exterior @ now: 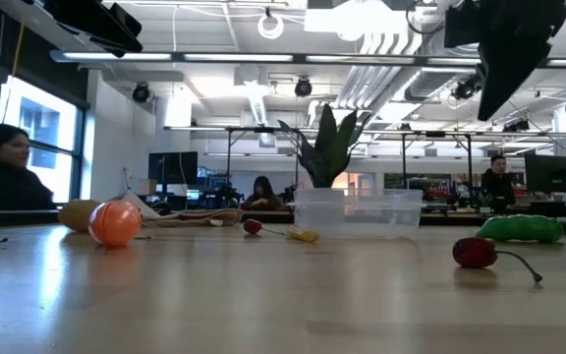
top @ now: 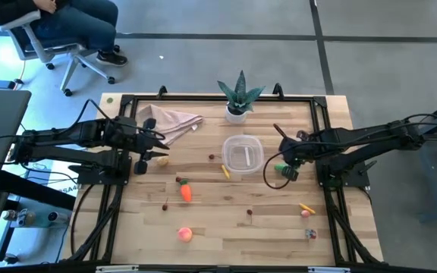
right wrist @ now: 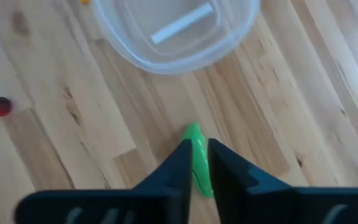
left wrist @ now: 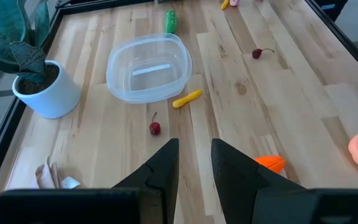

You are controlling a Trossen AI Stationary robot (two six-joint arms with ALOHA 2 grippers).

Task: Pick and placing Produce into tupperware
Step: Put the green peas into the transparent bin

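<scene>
Tupperware [top: 242, 154] sits between potted plant [top: 238, 98], yellow strip [top: 225, 172] and green pod [top: 281, 168].

bright overhead light | soft shadows | right wrist view blurred

The left arm is stretched in from the left edge of the worktop [top: 203, 227], with its wrist bent so that the left gripper [top: 155, 149] is aimed across the boards. Its two dark fingers [left wrist: 163, 168] are seen side by side with a narrow gap between them, and nothing is held in that gap.

The right arm is reached in from the right side, elbow raised, and the right gripper [top: 288, 168] is pointed steeply down. Its fingers [right wrist: 180, 163] are set close together, and the green pod [right wrist: 199, 163] is seen lying in the slit between their tips.
</scene>
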